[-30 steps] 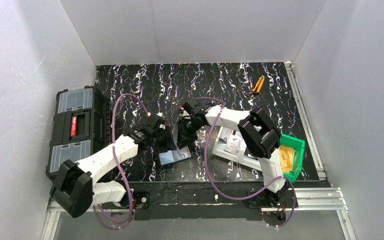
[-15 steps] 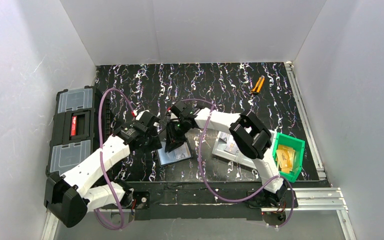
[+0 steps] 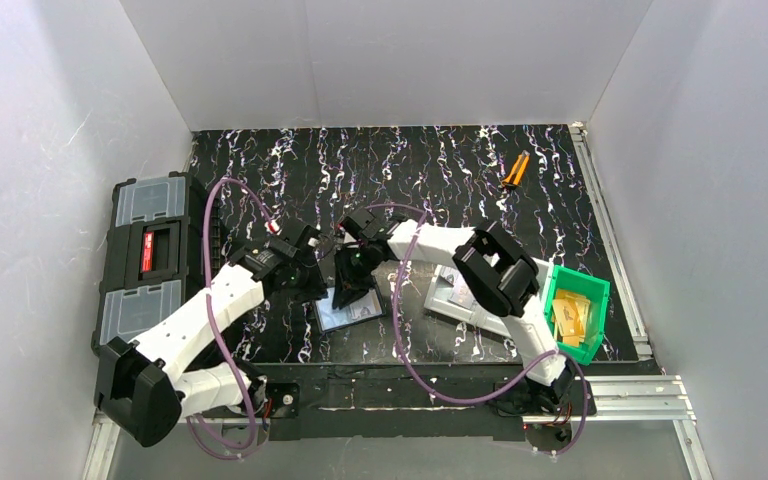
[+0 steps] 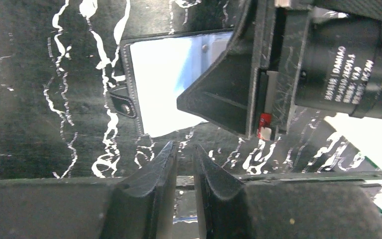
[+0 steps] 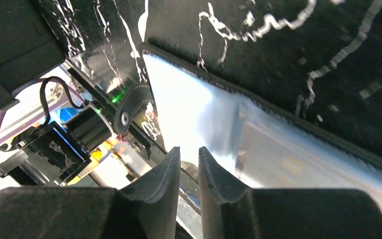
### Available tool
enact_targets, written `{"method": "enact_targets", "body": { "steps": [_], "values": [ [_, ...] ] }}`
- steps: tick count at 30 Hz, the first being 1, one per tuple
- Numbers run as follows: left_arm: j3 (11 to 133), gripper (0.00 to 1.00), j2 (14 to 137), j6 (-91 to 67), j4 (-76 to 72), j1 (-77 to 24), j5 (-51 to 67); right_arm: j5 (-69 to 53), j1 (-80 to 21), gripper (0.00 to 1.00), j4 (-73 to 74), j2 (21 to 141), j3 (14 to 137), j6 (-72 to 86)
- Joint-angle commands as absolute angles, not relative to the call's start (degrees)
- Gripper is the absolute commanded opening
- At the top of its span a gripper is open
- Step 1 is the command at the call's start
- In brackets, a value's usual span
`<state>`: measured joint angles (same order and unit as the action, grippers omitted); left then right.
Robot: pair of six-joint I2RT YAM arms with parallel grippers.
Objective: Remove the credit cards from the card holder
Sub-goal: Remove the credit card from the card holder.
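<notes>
Both slightly apart: left end effector and right end effector, motor marked DAMIAO, at the card holder.

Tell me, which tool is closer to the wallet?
Right. The right tool hangs just over the wallet's shiny open inside. The left tool sits beside the wallet's edge, with a strip of table between.

card holder | open, flat on table | glossy pockets up
</notes>
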<state>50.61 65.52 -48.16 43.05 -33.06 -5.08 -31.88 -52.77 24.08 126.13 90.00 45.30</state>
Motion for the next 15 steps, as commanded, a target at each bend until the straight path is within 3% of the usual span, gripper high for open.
{"method": "enact_targets", "body": {
  "steps": [1, 11, 15],
  "values": [
    [49.8, 0.17, 65.3, -49.2, 39.7, -30.1, 1.7, -32.2, -49.8, 0.29, 21.6, 117.6, 87.6, 45.7],
    [48.9, 0.21, 75.2, -48.7, 28.5, -28.5, 14.6, -23.2, -46.6, 0.42, 29.1, 108.7, 82.2, 40.6],
    [46.7, 0.28, 79.3, -49.9, 22.9, -27.6, 18.4, -22.1, -46.6, 0.46, 30.2, 108.7, 79.5, 38.3]
  ]
}}
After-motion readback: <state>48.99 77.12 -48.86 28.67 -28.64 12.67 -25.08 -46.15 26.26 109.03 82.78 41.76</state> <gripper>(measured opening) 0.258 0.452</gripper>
